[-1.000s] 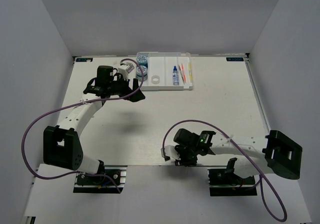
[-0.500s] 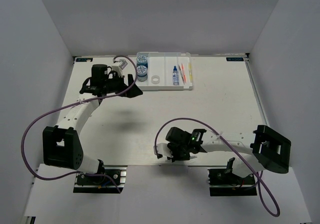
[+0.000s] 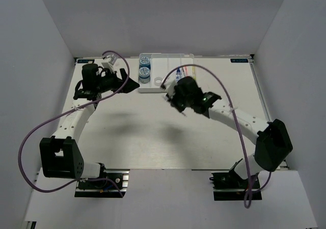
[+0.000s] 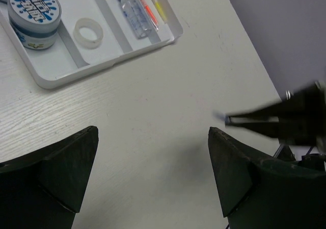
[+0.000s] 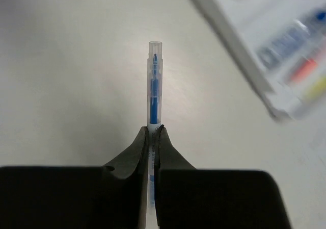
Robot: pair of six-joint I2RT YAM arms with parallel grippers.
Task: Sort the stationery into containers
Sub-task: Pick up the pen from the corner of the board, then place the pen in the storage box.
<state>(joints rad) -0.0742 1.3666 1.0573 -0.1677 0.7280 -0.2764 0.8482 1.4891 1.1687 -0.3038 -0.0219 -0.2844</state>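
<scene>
The white divided tray (image 3: 165, 63) stands at the back middle of the table. It holds two blue-and-white jars (image 3: 144, 68), a white tape ring (image 4: 88, 32), a blue-capped glue bottle (image 4: 131, 9) and pink and yellow pens (image 4: 153, 4). My right gripper (image 3: 169, 97) hovers just in front of the tray, shut on a clear pen with blue ink (image 5: 154, 86) that sticks out ahead of the fingertips. The tray's corner is blurred at the upper right of the right wrist view (image 5: 239, 35). My left gripper (image 3: 133, 85) is open and empty, left of the tray's front corner.
The right gripper's dark fingers (image 4: 275, 119) reach into the left wrist view from the right. White walls enclose the table on three sides. Purple cables loop above both arms. The bare tabletop (image 3: 153, 132) stretches toward the arm bases.
My right arm has swung from the table's near edge up to the tray's front, carrying the blue pen. My left arm has drawn back a little to the left.
</scene>
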